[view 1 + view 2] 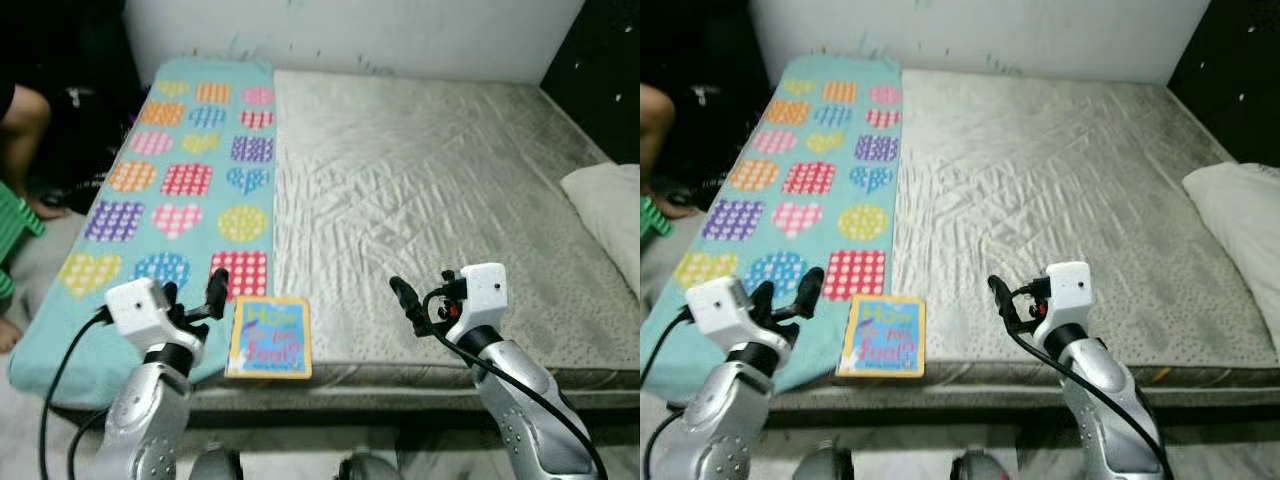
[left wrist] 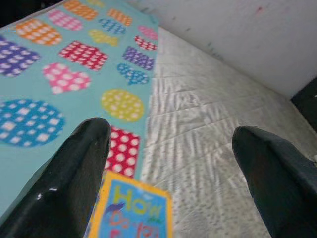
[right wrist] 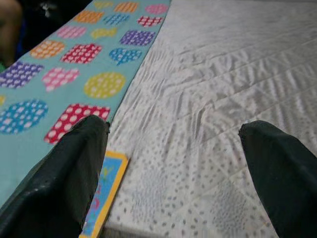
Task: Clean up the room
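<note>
A blue, yellow-bordered book (image 1: 268, 338) is seen lying at the near edge of the bed (image 1: 430, 200), partly on a teal patterned blanket (image 1: 170, 190). The left end effector (image 1: 205, 297) is held just beside the book, fingers spread wide, nothing gripped. The right end effector (image 1: 412, 305) is held over the grey sheet, likewise wide open and empty.

I stand in a bedroom of a home. Before me lies a low bed (image 1: 430, 190) with a wrinkled grey quilted cover. A teal blanket (image 1: 190, 180) printed with dotted hearts, circles and squares covers its left side. A white pillow (image 1: 610, 215) rests at its right edge. A children's book (image 1: 269, 337) lies at its near edge.
</note>
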Controlling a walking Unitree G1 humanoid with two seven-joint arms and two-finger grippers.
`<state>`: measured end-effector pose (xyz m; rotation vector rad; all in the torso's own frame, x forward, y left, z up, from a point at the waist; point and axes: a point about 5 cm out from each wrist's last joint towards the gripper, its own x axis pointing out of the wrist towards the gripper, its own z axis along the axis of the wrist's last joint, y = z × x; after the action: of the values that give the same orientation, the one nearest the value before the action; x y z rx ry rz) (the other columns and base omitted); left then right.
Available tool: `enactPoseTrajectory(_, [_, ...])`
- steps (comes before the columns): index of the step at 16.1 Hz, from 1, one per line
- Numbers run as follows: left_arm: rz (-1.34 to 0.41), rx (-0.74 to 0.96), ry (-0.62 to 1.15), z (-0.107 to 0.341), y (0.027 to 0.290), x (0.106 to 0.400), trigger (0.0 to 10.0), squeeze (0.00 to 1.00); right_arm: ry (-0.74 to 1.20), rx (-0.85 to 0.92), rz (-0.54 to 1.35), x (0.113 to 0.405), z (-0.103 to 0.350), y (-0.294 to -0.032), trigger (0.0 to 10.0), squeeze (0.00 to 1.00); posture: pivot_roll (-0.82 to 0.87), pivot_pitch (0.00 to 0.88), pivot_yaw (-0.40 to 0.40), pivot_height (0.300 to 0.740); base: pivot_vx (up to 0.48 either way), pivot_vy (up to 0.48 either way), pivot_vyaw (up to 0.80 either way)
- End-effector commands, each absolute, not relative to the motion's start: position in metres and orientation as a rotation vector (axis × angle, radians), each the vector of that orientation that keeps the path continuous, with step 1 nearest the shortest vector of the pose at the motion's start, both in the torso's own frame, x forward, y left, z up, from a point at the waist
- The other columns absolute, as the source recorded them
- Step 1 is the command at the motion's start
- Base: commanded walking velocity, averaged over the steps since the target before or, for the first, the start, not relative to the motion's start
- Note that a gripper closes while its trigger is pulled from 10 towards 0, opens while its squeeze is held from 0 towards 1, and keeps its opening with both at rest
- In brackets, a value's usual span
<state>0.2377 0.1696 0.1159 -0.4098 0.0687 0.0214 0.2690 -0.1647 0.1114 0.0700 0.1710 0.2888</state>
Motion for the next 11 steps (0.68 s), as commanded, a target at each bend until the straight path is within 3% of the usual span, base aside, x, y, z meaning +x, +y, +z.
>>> enactPoseTrajectory(1, [0.034, -0.404, 0.072, 0.118, 0.17, 0.233, 10.0, 0.0, 0.181, 0.065, 0.294, 0.265, 0.111, -0.169, 10.0, 0.0, -0.05, 0.141, -0.076, 0.647, 0.0, 0.0, 0.0])
enactPoseTrajectory(7, [0.12, -0.402, 0.083, 0.12, 0.182, 0.209, 10.0, 0.0, 0.248, 0.038, 0.357, 0.248, 0.107, -0.174, 10.0, 0.0, -0.05, 0.212, -0.119, 0.647, 0.0, 0.0, 0.0])
enactPoseTrajectory(11, [0.124, -0.395, 0.086, 0.123, 0.185, 0.211, 10.0, 0.0, 0.266, 0.019, 0.392, 0.242, 0.11, -0.176, 10.0, 0.0, -0.08, 0.242, -0.124, 0.647, 0.0, 0.0, 0.0])
